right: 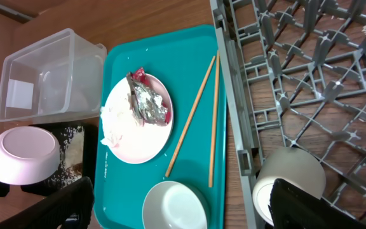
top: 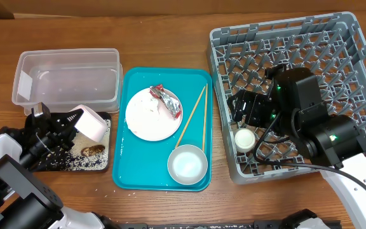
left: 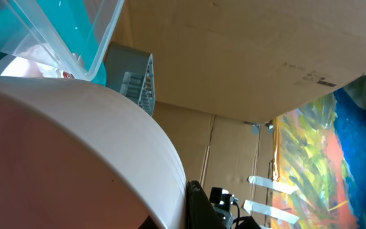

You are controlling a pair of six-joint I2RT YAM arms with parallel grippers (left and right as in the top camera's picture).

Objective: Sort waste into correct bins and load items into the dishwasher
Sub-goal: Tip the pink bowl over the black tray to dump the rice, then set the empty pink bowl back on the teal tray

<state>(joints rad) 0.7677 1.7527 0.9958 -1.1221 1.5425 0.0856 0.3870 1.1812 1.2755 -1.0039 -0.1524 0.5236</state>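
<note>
Over the black tray at the near left of the bench, the left hand pinches a white bowl by its rim. The bowl is tipped on its side above the rice and scraps lying in the tray. From that hand the dish rack lies well away to the right, with the whole teal tray between them. Loading this bowl therefore looks to call for a long sideways carry or a hand-over. The right hand hovers over the rack's near-left corner, fingers spread wide and holding nothing. It is just beside the small cup standing in the rack, and it is by far the nearer arm to the rack.
</note>
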